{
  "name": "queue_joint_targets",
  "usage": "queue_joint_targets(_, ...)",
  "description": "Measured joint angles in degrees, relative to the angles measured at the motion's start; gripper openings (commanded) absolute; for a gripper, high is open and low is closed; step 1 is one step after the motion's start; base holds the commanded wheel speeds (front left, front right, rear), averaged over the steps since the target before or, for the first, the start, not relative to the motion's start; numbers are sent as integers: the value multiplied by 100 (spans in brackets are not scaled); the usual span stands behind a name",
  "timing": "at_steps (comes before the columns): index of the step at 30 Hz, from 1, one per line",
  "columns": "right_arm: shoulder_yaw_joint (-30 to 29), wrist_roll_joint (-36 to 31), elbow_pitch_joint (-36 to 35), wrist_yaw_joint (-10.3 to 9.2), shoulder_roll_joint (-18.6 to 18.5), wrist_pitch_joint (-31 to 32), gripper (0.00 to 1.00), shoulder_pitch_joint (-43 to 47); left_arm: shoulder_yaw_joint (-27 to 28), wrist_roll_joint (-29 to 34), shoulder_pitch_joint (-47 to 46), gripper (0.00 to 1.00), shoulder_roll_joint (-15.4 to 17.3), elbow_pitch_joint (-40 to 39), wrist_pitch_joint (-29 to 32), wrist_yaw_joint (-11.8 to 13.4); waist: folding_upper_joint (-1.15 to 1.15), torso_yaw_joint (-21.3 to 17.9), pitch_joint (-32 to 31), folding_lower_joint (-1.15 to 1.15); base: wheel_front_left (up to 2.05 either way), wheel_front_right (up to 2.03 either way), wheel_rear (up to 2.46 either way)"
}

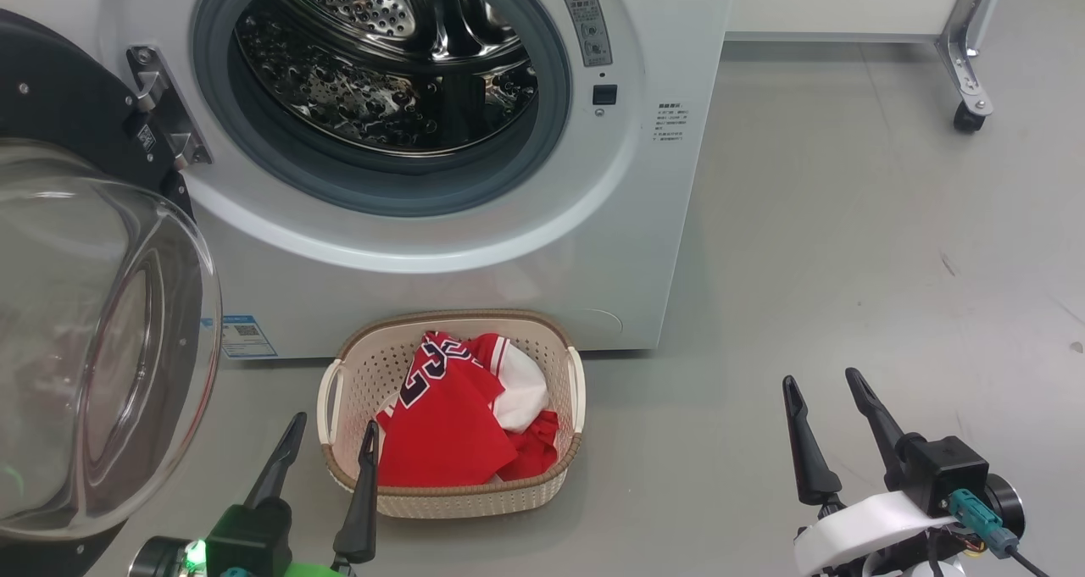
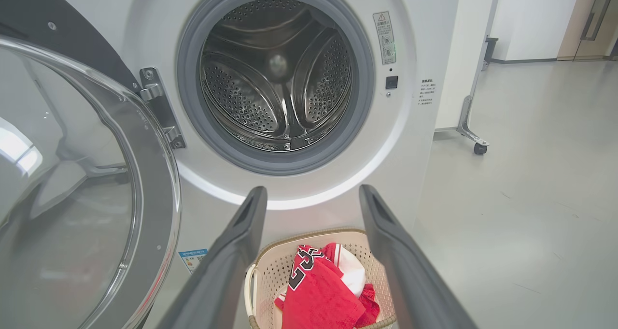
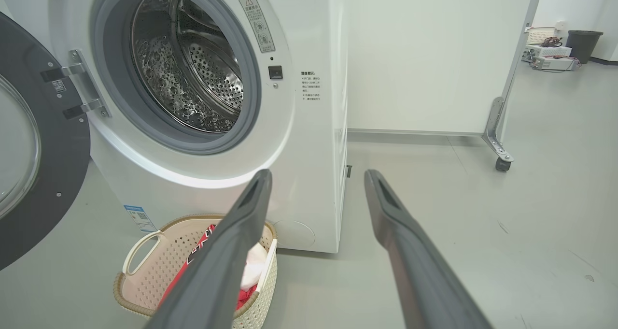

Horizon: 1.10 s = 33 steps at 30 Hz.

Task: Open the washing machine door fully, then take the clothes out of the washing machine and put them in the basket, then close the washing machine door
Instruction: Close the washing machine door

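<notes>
The clothes sat in the basket; left claw and right claw hung released. We judged the door stiff and glossy, best pushed at its near rim.

Steel drum glossy; basket perforated plastic, prob. matt; clothes cloth.

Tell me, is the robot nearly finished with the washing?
Nearly. Done: the washing machine door stands wide open, the drum looks empty, and the red clothes lie in the basket. In hand: nothing; the left gripper and right gripper are open and empty. Left: shutting the door.
</notes>
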Motion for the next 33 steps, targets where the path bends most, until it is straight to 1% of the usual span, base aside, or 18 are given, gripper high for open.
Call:
queue_joint_targets(14, -1, 8, 1, -10, 1, 1, 100, 0, 0, 66, 23, 100, 5, -71, 18, 0, 0, -15, -49, 0, -66, 66, 0)
queue_joint_targets(16, -5, 10, 1, -44, 0, 1, 100, 0, 0, 66, 25, 100, 7, -73, 23, 0, 0, -7, -58, 0, -30, 30, 0)
queue_joint_targets(33, -4, 14, -1, -48, 1, 27, 100, 1, 3, 67, 38, 100, 7, -160, 68, 0, 0, 43, -78, 0, -5, 5, 0)
